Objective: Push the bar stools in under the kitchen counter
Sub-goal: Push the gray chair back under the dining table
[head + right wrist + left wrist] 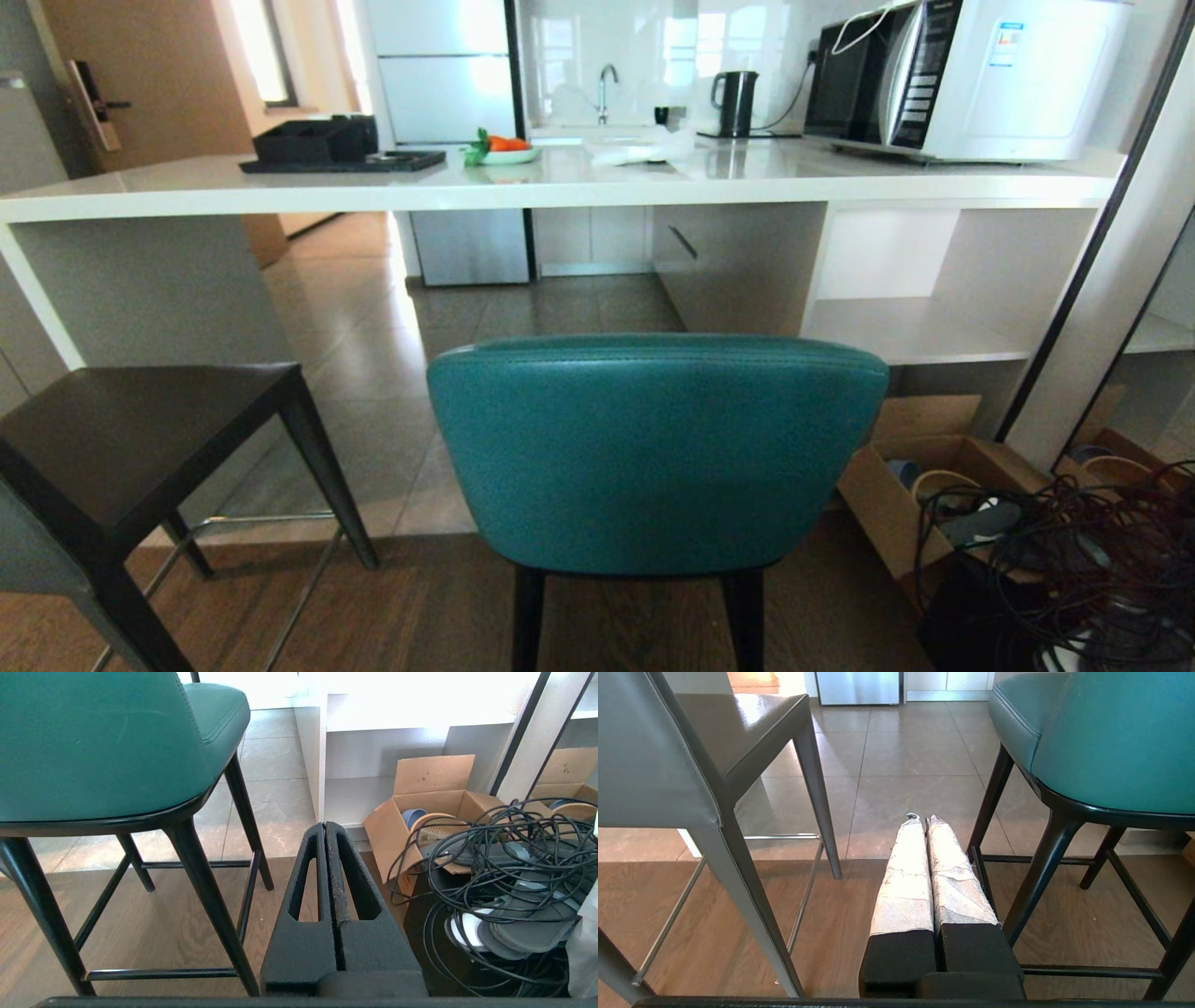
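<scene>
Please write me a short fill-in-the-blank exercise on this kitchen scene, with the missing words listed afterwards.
1. The stool straight ahead of the counter has a back coloured ____.
2. On the counter's right end stands a white ____.
3. The plate on the counter holds something coloured ____.
4. The cardboard box on the floor sits beside a tangle of black ____.

Missing words: teal; microwave; orange; cables

A home kitchen: microwave [962, 79], kettle [736, 103], sink tap [605, 91] and fridge [443, 70] behind the counter [280, 191].
</scene>
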